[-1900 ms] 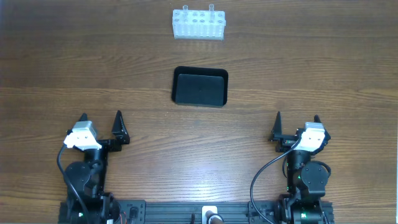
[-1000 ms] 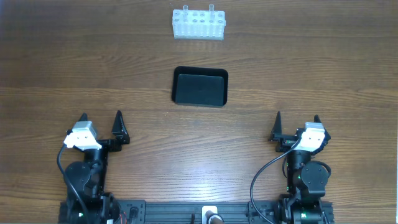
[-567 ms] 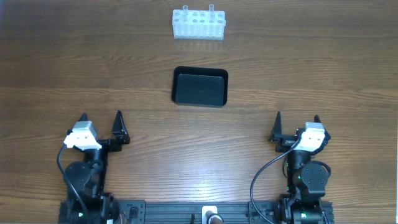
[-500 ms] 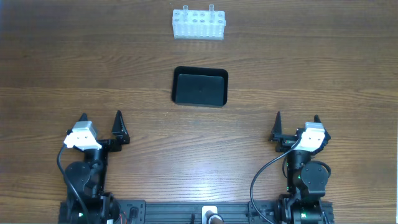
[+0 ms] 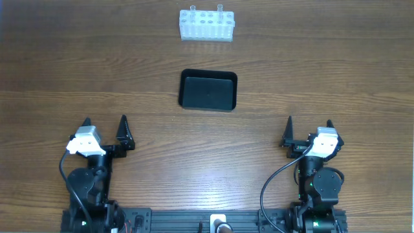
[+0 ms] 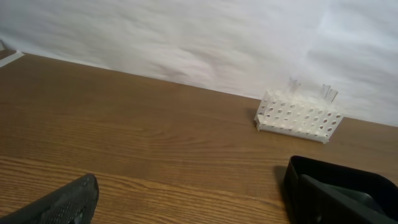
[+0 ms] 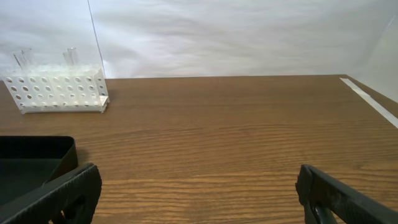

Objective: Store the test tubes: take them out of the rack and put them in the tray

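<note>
We see a wide wooden table (image 5: 336,65) with the grain running across it, and we place everything from the black tray (image 5: 208,94) that lies flat near its middle. The left arm (image 5: 89,178) stands on the near side of the tray and well off to its left. The right arm (image 5: 318,178) also stands on the near side, well off to the tray's right and about as far out.

The tray is a shallow rectangle with rounded corners, and its dark floor shows from rim to rim. Beyond the tray, on the side away from the arms and parted from it by a strip of bare wood, sits the white rack (image 5: 206,27). Its long side runs parallel to the tray's long side, roughly in line with it.

The left gripper (image 5: 105,124) points toward the tray's side of the table with its jaws spread wide and nothing between them, and it is well apart from the tray. The right gripper (image 5: 309,124) is likewise spread wide, holds nothing, and is well apart from the tray.

Smallest are the clear test tubes (image 5: 192,13). We count two, both upright in the rack beyond the tray, one near the rack's left end and one toward its right end, with their tops rising above the rack.
</note>
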{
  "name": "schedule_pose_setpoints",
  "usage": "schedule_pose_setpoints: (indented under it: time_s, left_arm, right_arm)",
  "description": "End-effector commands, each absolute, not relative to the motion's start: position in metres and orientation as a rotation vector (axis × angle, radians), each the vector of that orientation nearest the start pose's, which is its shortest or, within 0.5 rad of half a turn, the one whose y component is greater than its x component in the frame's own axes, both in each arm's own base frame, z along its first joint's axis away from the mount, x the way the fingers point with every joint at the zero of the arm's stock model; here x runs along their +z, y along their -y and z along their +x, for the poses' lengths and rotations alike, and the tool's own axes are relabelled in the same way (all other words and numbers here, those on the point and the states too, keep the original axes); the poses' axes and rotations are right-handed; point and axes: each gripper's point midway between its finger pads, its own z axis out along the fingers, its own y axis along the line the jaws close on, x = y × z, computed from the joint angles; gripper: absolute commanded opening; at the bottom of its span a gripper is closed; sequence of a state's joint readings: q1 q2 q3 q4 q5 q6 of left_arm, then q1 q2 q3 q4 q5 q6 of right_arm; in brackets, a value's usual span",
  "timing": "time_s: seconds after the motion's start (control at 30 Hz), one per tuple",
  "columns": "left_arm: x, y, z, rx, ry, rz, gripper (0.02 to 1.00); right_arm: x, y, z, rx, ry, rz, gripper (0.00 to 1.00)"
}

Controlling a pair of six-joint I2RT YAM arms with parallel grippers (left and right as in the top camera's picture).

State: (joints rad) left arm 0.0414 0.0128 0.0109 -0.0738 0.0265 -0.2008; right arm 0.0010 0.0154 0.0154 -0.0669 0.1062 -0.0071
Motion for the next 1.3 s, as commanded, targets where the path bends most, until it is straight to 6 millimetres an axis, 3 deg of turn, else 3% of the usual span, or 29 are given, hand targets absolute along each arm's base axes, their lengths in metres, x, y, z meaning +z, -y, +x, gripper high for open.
schedule_pose_setpoints:
  time_s: [0.03,0.73,1.03,1.3]
  left_arm:
    - [0.156,-0.006,0.246,-0.129,-1.640,-0.170,0.996]
    - [0.161,-0.006,0.246,-0.132,-1.647,-0.168,0.998]
    - [0.195,-0.006,0.249,-0.129,-1.745,-0.180,0.998]
    - [0.245,0.002,0.270,-0.148,-1.812,-0.160,0.998]
  right_arm:
    - [0.159,0.015,0.246,-0.080,-1.636,0.062,0.993]
    - [0.159,0.015,0.246,-0.080,-1.636,0.062,0.993]
    - [0.159,0.015,0.246,-0.079,-1.636,0.062,0.991]
    - [0.159,0.015,0.246,-0.080,-1.636,0.062,0.991]
